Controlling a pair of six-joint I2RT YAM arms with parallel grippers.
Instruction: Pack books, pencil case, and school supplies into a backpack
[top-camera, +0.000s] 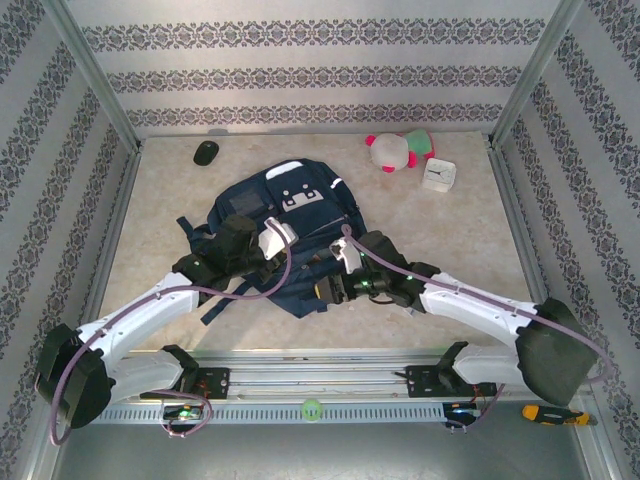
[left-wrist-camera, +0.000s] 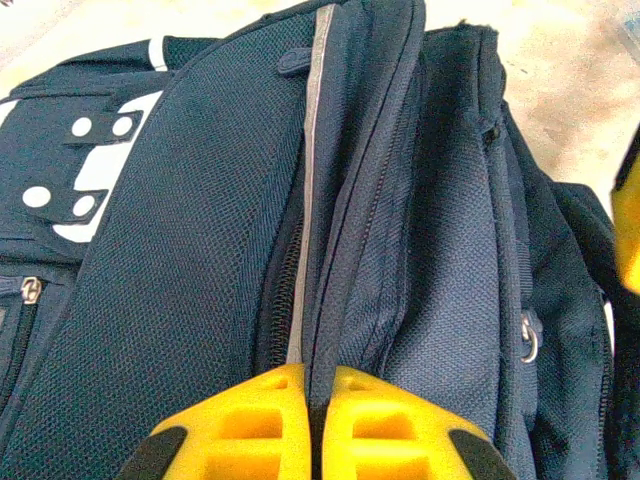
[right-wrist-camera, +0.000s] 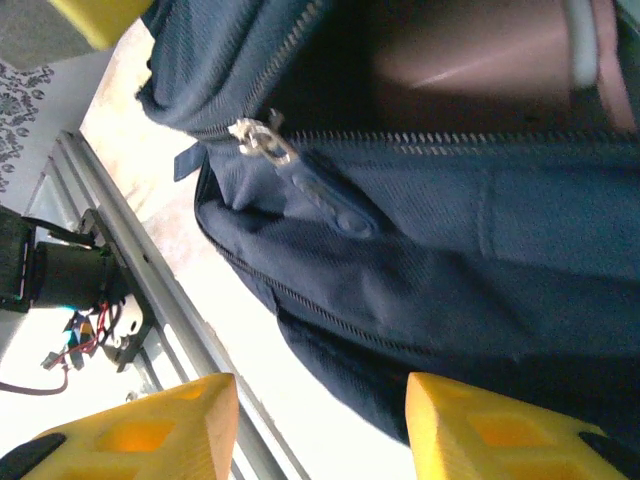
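Tabletop (top-camera: 165, 215) bears one backpack (top-camera: 300, 195), one mouse (top-camera: 206, 152).

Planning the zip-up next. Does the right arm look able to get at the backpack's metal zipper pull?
Probably yes. The right gripper stands open close to the backpack, and the zipper pull lies exposed ahead of it with nothing between. The left gripper, shut on the backpack's fabric, is not in the way.

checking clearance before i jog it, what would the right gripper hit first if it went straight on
Most likely the backpack: the open right gripper faces its navy side just below the zipper pull, though depth is unclear.
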